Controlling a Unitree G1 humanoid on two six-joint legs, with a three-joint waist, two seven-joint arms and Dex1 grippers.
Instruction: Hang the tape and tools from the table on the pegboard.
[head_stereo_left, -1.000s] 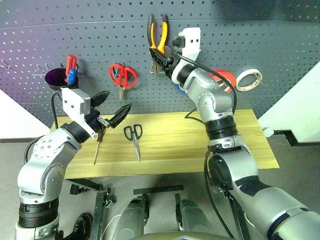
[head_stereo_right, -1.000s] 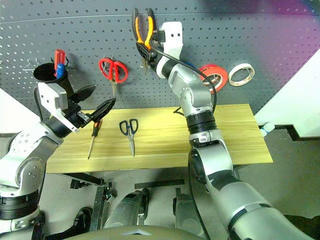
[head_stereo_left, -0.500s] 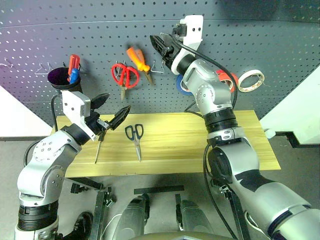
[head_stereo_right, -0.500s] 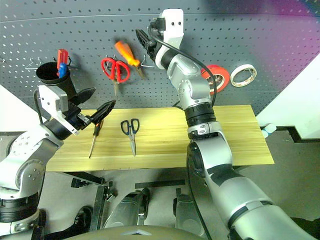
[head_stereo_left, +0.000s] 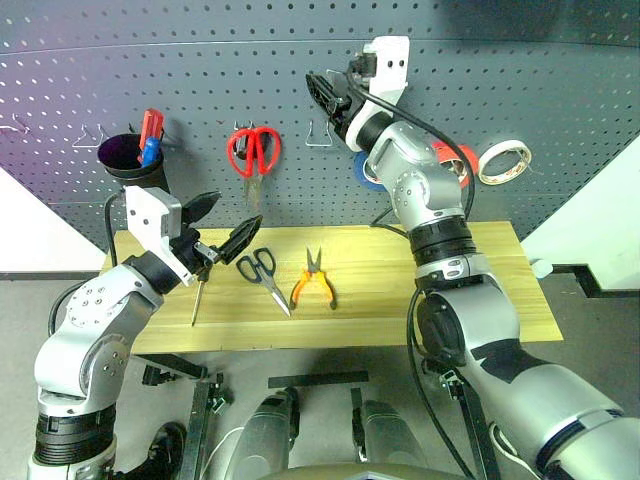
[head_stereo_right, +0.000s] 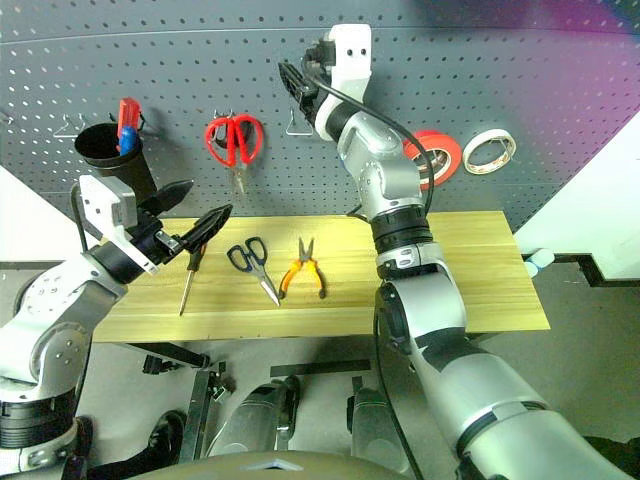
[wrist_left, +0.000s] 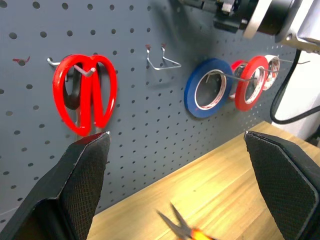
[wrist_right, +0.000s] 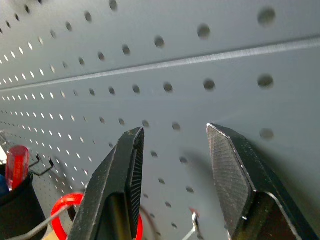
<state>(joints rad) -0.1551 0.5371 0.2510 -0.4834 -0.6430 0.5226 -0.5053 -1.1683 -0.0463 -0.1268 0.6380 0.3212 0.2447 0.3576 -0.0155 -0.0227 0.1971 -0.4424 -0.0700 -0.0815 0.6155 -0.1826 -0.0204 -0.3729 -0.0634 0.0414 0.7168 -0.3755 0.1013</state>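
Observation:
The pliers (head_stereo_left: 313, 281) with orange-yellow handles lie on the table (head_stereo_left: 480, 290), just right of the dark-handled scissors (head_stereo_left: 262, 274). The thin screwdriver (head_stereo_left: 197, 300) lies further left. My left gripper (head_stereo_left: 239, 205) hovers open above the screwdriver and scissors, holding nothing. My right gripper (head_stereo_left: 318, 85) is raised against the pegboard (head_stereo_left: 560, 90), above a bare wire hook (head_stereo_left: 318, 136); in its wrist view the fingers (wrist_right: 125, 165) stand apart with nothing between them. The orange-red tape (head_stereo_left: 457, 156) hangs on the pegboard behind my right arm.
Red-handled scissors (head_stereo_left: 253, 150) hang left of the bare hook. A black cup (head_stereo_left: 126, 160) with red and blue handles is mounted at far left. A blue ring (wrist_left: 207, 87) and a white ring (head_stereo_left: 501, 161) hang beside the orange-red tape.
The pliers, held by my right gripper at the pegboard a second ago, fell past the red scissors onto the table. The dark scissors shifted and turned. My right gripper now holds nothing.

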